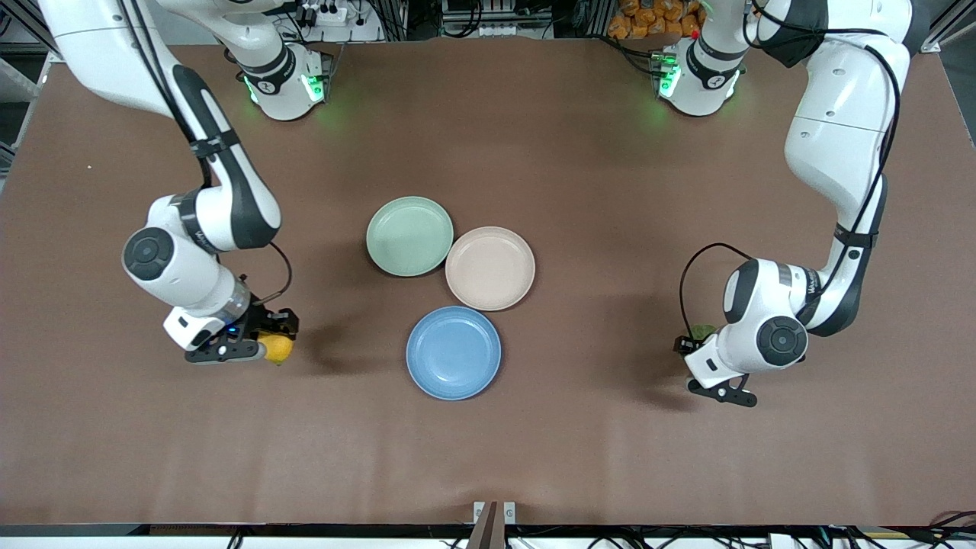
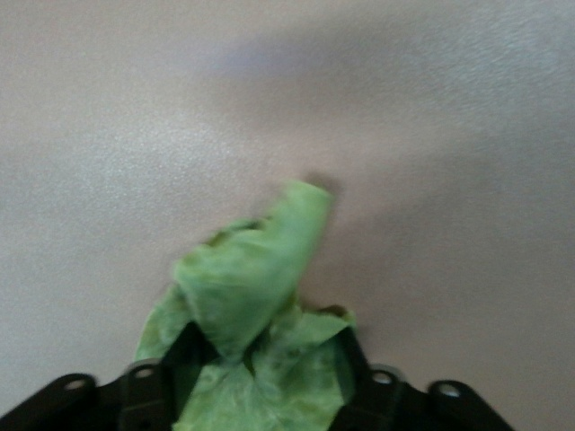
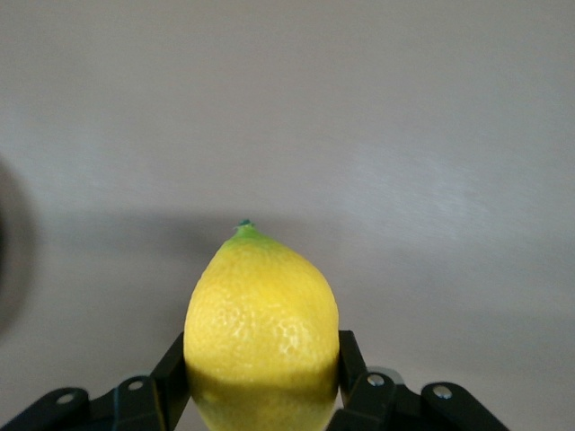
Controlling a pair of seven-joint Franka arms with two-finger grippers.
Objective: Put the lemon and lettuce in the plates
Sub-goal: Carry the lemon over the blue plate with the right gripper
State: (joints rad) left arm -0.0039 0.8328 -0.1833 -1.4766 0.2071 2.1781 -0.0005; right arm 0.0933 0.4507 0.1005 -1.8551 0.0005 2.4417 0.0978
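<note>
Right gripper [image 3: 260, 395]: fingers clenched on the lemon [image 3: 261, 328] at its belly, stem tip outward. Firm, dimpled rind; keep your hold at the widest part or it may squirt out. In the front view it sits at 9 o'clock from the blue plate [image 1: 454, 353].

Left gripper [image 2: 260, 391]: fingers straddle the lettuce [image 2: 256, 314], at 3 o'clock from that plate; you cannot tell yet whether they grip it. Limp, light, tears easily; pinch it bunched. Beige plate [image 1: 490, 268] is bare too.
</note>
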